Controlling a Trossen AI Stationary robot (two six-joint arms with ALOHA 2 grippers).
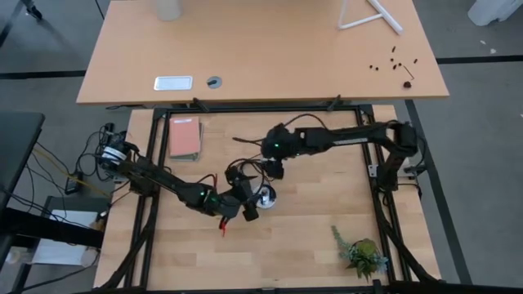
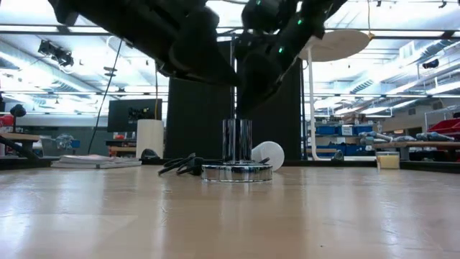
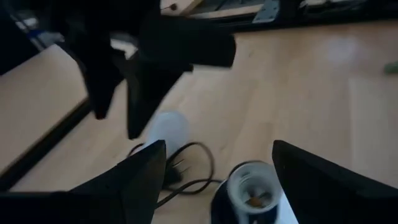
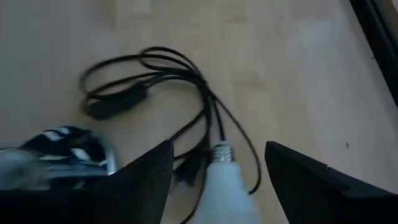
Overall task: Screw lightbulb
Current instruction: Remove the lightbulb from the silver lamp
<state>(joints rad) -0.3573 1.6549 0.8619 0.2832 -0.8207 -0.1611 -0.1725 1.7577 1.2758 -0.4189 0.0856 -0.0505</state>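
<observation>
Lightbulb (image 4: 219, 180) screw end, seemingly ungripped

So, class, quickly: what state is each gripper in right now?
Left gripper: open, holding nothing, over the socket.
Right gripper: open above the lightbulb, not yet gripping.

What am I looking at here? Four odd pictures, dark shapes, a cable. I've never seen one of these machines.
It is a robot with two dark arms at a wooden table, each ending in a two-finger gripper. One picture looks straight down, one looks level across the tabletop, and two come from cameras on the wrists. In the middle stands a shiny lamp socket with a black cord. The left gripper hangs open above the socket. A white lightbulb lies on the table by the cord; the right gripper is well above it, fingers apart, so nothing is gripped yet. A small plant and a pink book lie aside.
</observation>
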